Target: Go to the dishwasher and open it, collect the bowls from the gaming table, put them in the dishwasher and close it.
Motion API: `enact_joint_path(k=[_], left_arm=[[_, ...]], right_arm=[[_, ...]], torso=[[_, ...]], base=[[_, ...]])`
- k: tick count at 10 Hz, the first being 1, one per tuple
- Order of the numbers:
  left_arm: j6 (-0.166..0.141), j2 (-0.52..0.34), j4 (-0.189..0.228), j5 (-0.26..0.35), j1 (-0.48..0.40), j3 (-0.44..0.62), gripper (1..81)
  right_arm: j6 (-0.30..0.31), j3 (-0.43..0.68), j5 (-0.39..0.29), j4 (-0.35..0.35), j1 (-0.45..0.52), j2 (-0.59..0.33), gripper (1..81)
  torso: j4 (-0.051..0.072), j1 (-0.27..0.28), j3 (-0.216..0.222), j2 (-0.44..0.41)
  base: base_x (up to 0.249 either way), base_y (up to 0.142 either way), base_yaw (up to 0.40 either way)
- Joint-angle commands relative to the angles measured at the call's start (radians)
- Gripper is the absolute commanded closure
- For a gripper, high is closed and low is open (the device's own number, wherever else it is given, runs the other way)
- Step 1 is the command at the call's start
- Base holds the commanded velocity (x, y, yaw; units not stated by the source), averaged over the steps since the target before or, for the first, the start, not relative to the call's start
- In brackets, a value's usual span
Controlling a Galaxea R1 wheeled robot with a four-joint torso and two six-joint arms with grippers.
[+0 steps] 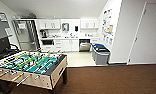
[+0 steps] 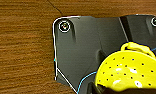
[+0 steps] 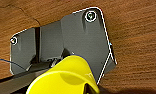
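Across the room from you, the dishwasher [image 1: 84, 46] sits under the kitchen counter, apparently open, well beyond the football table [image 1: 31, 67] (nearer, on your left). Each wrist view shows a yellow bowl [image 2: 130, 72] [image 3: 66, 77] close up; you cannot tell either gripper's finger state.

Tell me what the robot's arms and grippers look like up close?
From the wrist cameras, each arm ends over a wide dark grey plate with rounded corners, a pale edge and round silver fittings at the corners. A thin blue cable runs across it. The left view has a bright yellow bowl dotted with small holes; the right view has a smooth, glossy yellow one.
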Motion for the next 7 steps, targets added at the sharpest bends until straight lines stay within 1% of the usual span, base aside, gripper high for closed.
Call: enact_joint_path(k=[1, 7], left_arm=[[0.002, -0.01, 0.009, 0.052, -0.049, -0.003, 81.1], [0.002, -0.01, 0.011, 0.052, -0.05, -0.003, 81.1]], right_arm=[[-0.004, 0.003, -0.059, -0.009, 0.048, -0.023, 81.1], [-0.004, 0.003, -0.059, -0.008, 0.048, -0.023, 81.1]], torso=[[0.0, 0.0, 0.0, 0.0], [0.0, 0.001, 0.0, 0.0]], base=[[0.181, -0.068, 0.0], [0.181, -0.073, 0.0]])
